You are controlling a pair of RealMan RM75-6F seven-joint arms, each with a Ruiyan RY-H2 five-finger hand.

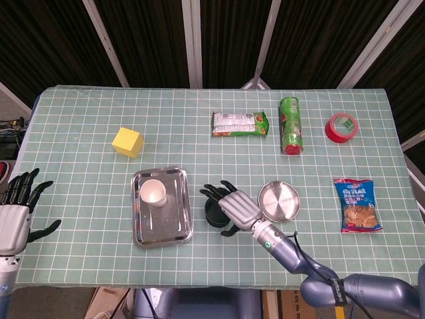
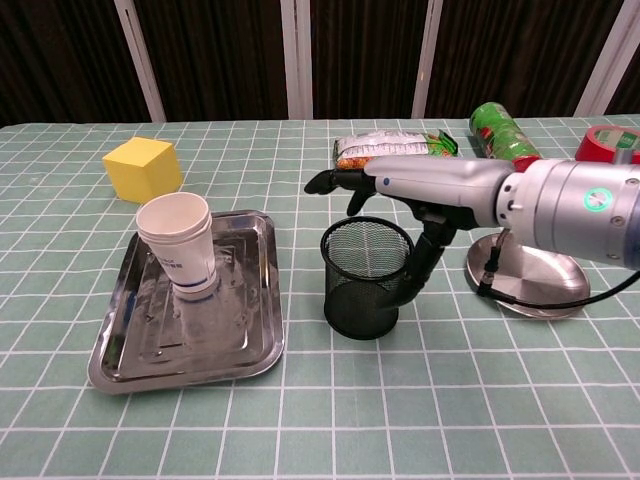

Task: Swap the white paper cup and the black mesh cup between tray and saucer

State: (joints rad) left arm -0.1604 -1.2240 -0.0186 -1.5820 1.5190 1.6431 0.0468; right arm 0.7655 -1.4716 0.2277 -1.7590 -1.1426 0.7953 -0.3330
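A table covered with a green checked cloth is seen from above and from chest height. Near the front left sits a rectangular metal tray, and the white paper cup stands upright in the tray's far half. Just right of the tray, on the cloth, stands the black mesh cup, upright and open at the top. To its right lies the round metal saucer with nothing in it. The right hand reaches in from the front right and spreads above the mesh cup, its fingers stretched out over the rim and its thumb angled down beside the cup's right wall; the fingers are apart and hold nothing, though whether the thumb touches the mesh cannot be told. The left hand hovers over the far left edge of the table, palm down, fingers fanned wide and holding nothing, well apart from the tray. Along the far side lie a yellow block, a green and white snack packet, a green can on its side and a roll of red tape. A blue snack bag lies near the right edge.
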